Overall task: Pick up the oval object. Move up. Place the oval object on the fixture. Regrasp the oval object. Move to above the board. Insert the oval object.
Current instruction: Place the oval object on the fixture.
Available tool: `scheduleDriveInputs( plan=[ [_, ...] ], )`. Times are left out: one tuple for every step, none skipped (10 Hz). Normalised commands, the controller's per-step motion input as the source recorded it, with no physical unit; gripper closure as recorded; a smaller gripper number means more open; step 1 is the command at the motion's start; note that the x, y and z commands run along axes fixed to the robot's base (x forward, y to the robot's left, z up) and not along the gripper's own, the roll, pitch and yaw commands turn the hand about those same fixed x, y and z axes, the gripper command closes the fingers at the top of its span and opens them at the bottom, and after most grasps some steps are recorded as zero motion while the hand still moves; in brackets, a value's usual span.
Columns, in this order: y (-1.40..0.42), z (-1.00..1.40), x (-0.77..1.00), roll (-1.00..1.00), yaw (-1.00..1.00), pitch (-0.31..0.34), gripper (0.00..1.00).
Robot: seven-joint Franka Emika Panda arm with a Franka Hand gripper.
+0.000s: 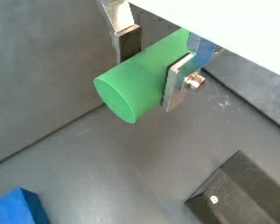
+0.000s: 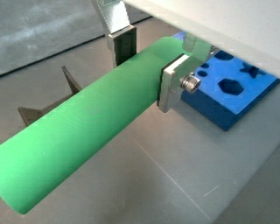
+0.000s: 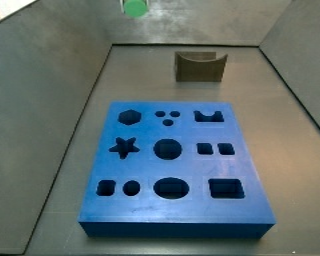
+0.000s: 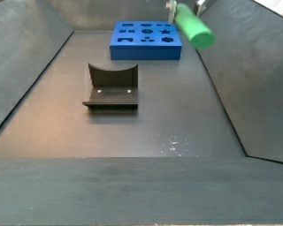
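My gripper (image 1: 152,66) is shut on the oval object (image 1: 136,87), a bright green rod with flat ends, held across its width between the two silver fingers in both wrist views (image 2: 150,68). The rod (image 4: 194,25) hangs high above the floor in a side view, and only its end shows at the frame edge in a side view (image 3: 133,7). The blue board (image 3: 170,165) lies flat with many shaped holes. The fixture (image 3: 199,66), a dark block with a U notch, stands beyond the board and apart from the rod. It also shows in a side view (image 4: 110,86).
Grey sloped walls (image 4: 26,79) enclose the dark floor on both sides. A wrist view shows part of the fixture (image 1: 241,197) and a board corner (image 1: 14,210) below the rod. The board's edge (image 2: 230,87) lies under the gripper's far side.
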Motion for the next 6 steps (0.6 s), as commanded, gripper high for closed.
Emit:
scheduleDriveInputs(
  plan=[
    [0.12,-0.21,1.00,0.28,-0.55,0.390,1.00],
    [0.12,-0.22,1.00,0.27,-0.52,0.387,1.00],
    [0.10,-0.18,1.00,0.17,-0.34,0.336,1.00],
    [0.10,-0.16,1.00,0.13,-0.26,0.306,1.00],
    [0.09,-0.13,1.00,0.08,-0.14,0.243,1.00],
    [0.08,-0.12,1.00,0.07,-0.08,0.197,1.00]
  ],
)
